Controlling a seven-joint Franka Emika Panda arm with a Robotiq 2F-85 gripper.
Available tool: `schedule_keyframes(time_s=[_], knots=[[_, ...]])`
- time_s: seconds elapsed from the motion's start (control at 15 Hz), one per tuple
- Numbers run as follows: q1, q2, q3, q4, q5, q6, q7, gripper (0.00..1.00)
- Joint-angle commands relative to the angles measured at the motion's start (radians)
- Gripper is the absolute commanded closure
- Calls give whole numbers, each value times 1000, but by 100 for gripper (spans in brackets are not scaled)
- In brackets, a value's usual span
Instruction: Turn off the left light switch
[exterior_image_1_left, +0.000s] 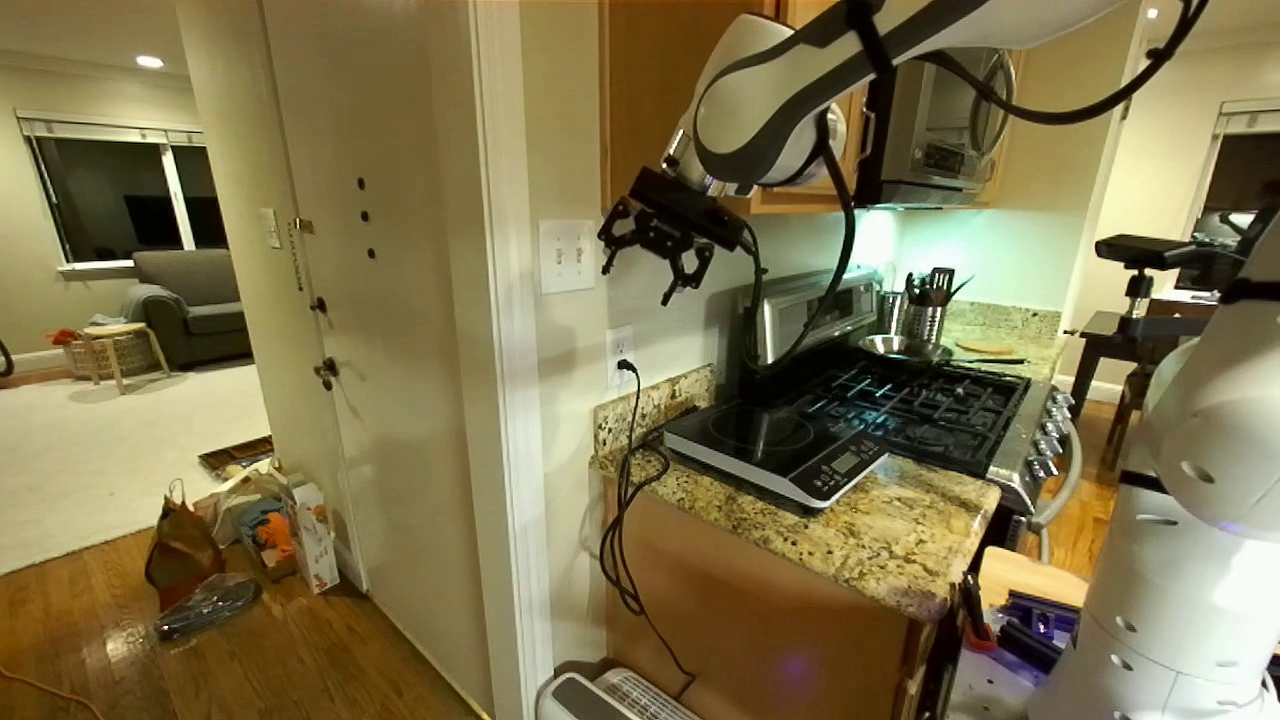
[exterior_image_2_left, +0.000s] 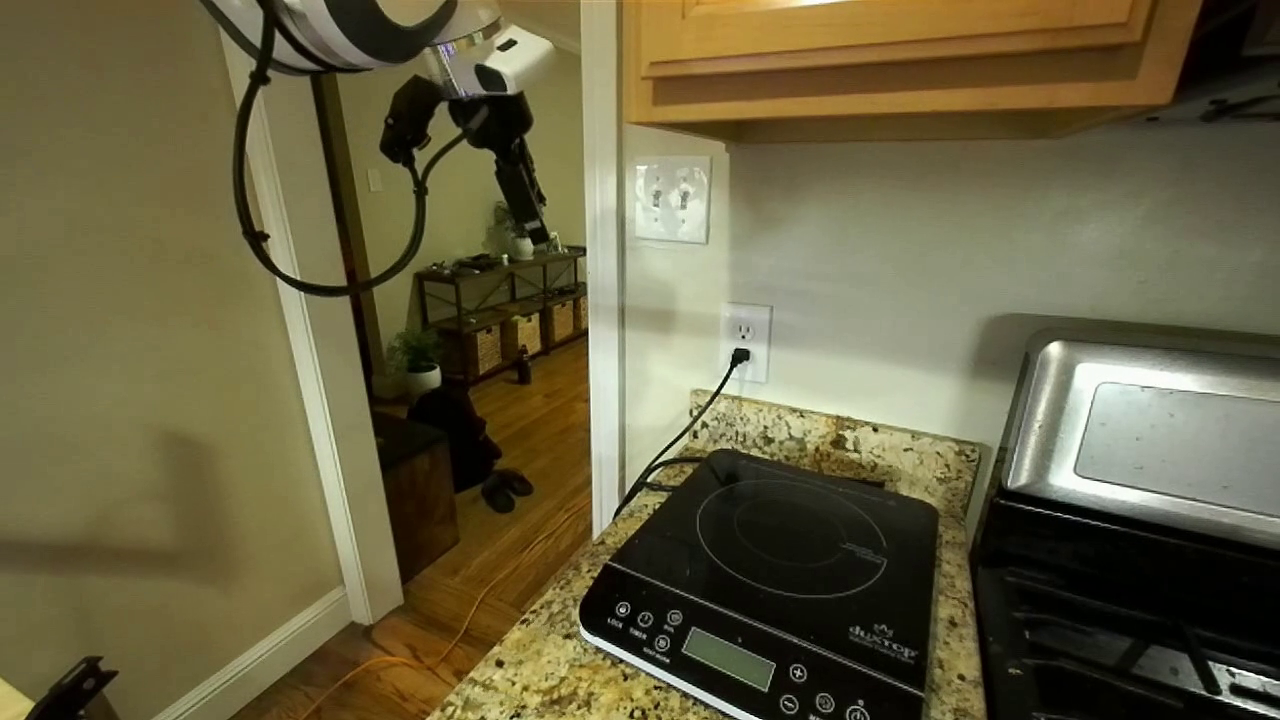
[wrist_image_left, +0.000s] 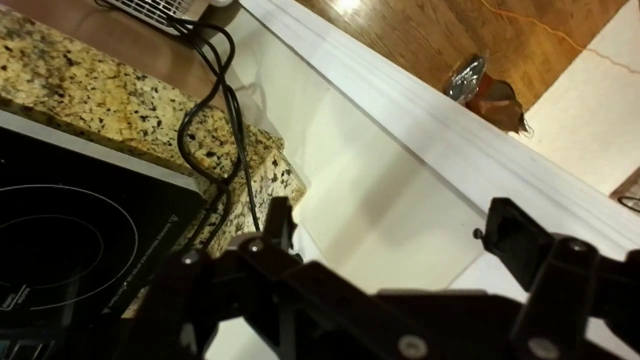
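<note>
Jaws wide, clear of L lt switch (exterior_image_2_left: 657, 193)

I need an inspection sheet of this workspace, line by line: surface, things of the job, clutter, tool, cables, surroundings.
Surface: speckled stone counter, carrying a black cooktop.
Things of the job: white wall plate bearing the left switch and right switch; up or down is too small to tell.
Clutter: brown bag and shiny package on the wooden floor; metal pan on the stove.
Tool: open, apart from the plate; nothing seen in its grasp.
Cables: black cord plugged into the outlet; orange cord on the floor.
Surroundings: white door, wooden cupboard.
</note>
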Motion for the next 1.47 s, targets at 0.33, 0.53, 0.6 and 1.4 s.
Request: schedule_keyframes(time_s=[0.33,0.53,0.6,1.4], knots=[[-21,13,-2,-3,0,71,49,0],[-59,39,20,6,-34,157,166,0],[-68,52,23,13,-38,183,213,0],[-120,149,30,48,-139,311,485,0]])
